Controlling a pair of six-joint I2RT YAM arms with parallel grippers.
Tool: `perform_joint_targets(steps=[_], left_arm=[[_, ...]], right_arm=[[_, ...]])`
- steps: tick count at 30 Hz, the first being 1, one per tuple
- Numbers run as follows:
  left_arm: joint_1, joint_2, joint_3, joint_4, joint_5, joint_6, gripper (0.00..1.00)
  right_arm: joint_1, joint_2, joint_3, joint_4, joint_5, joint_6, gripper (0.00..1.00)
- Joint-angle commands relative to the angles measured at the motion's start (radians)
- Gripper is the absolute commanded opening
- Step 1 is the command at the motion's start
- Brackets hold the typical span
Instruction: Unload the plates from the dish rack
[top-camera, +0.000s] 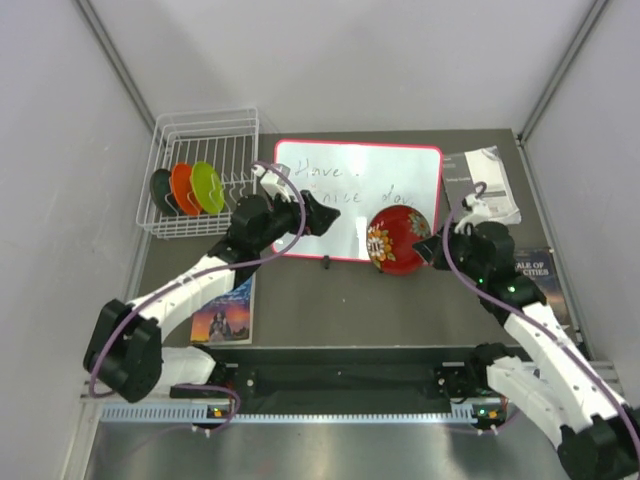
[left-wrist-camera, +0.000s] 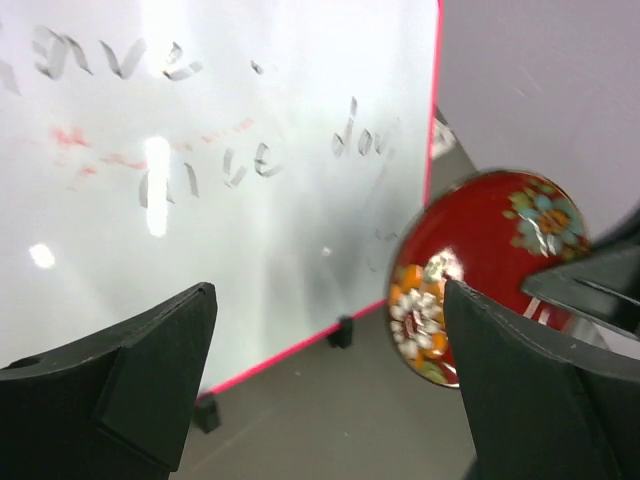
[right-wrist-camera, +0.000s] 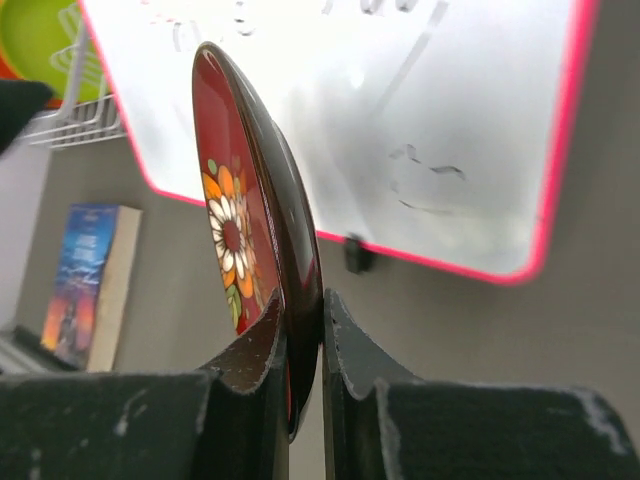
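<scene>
- Top view: red plate (top-camera: 398, 241) is held on edge above the counter (top-camera: 400, 310); three plates (top-camera: 184, 188) are lodged in the dish rack (top-camera: 215, 125).
- Left wrist: left tool (left-wrist-camera: 330, 320) is spread wide, nothing gripped.
- Right wrist: right tool (right-wrist-camera: 305, 330) is clamped on the rim only; slippage is judged possible.

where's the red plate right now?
Top view, right of centre: red plate pinched by the right end effector, beside the whiteboard's lower-right corner.

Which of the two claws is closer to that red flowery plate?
The right. The right claw is shut on the rim of the red plate. The left claw is open, apart from the plate, over the whiteboard.
</scene>
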Motion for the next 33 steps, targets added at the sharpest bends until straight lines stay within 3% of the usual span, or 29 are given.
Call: perform_joint_targets(steps=[1,5,13,21,33], left_arm=[[0.002,-0.128,0.066,-0.124,-0.239,0.202,0.99],[0.008,-0.162,0.082,-0.176,-0.377,0.244,0.99],[0.017,-0.173,0.099,-0.221,-0.411,0.265,0.99],[0.031,-0.168,0.125,-0.255,-0.414,0.270,0.99],[0.049,-0.157,0.106,-0.245,-0.387,0.247,0.99]], right_arm=[[-0.030,-0.165,0.030,-0.287,0.161,-0.033,0.00],[-0.040,-0.226,0.029,-0.433,0.211,-0.016,0.00],[-0.040,-0.334,0.014,-0.637,0.280,0.198,0.00],[-0.039,-0.476,-0.105,-0.683,0.398,0.349,0.00],[-0.039,-0.461,-0.207,-0.657,0.316,0.357,0.00]])
